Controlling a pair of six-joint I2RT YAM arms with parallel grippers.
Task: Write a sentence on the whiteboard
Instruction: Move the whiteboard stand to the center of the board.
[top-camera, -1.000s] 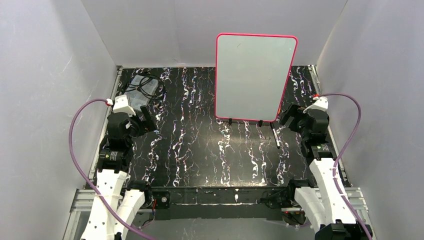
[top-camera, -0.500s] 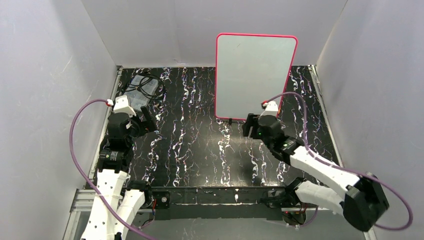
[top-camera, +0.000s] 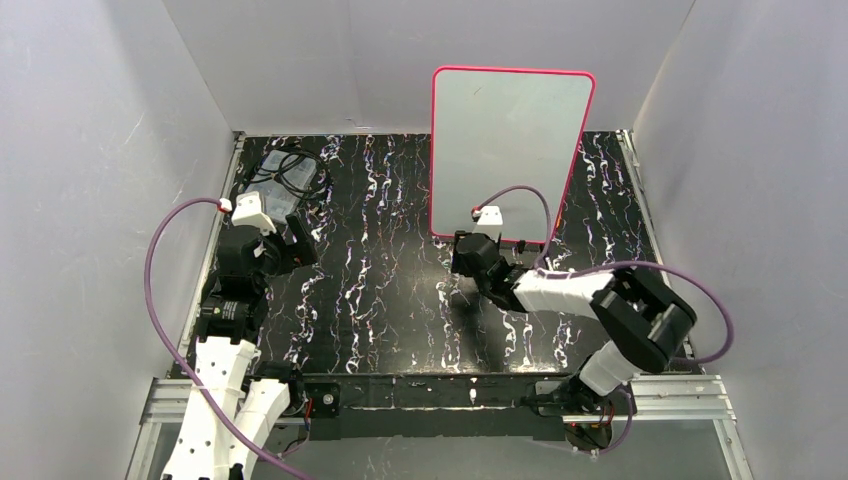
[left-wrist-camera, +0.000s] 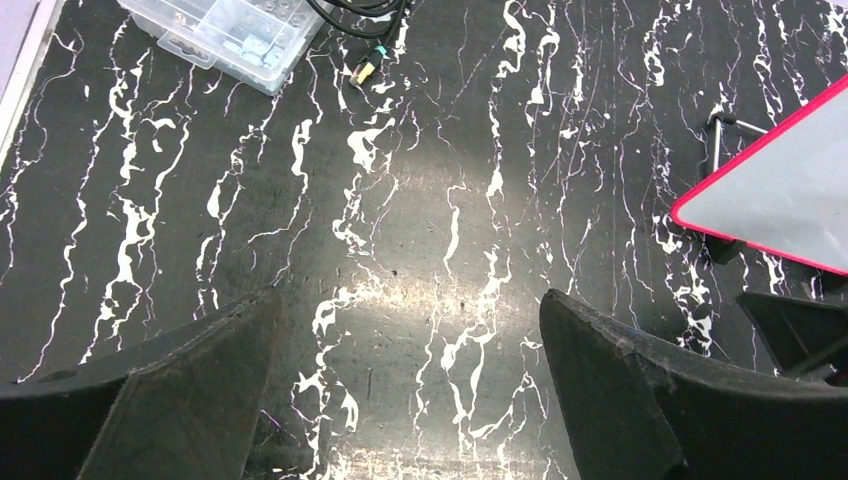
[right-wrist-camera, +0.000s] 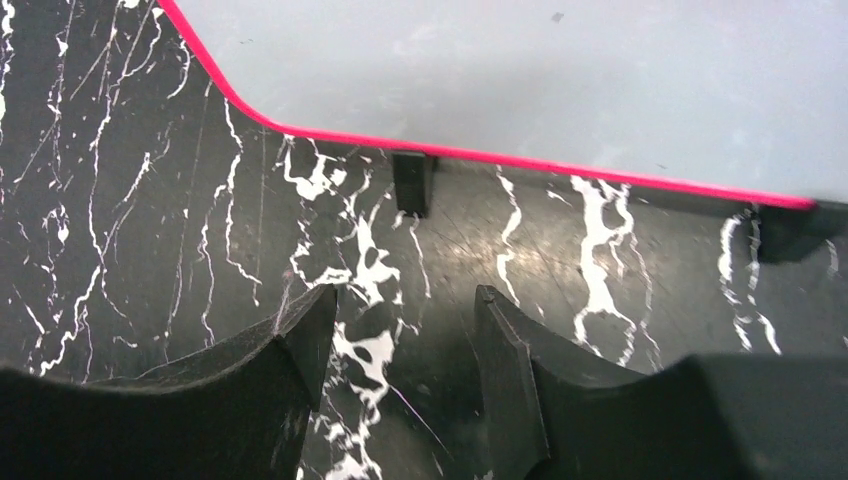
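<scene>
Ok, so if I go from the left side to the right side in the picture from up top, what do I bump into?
left gripper → whiteboard → right arm's elbow

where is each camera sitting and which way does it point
Top external: high behind the left arm and right arm, looking down at the table and upright whiteboard; both show.
Left wrist: on its arm, facing down at the table; left gripper open at bottom.
Right wrist: low by the whiteboard's bottom edge; right gripper open.
Shared: all three see the whiteboard; top and left wrist also the clear box.
</scene>
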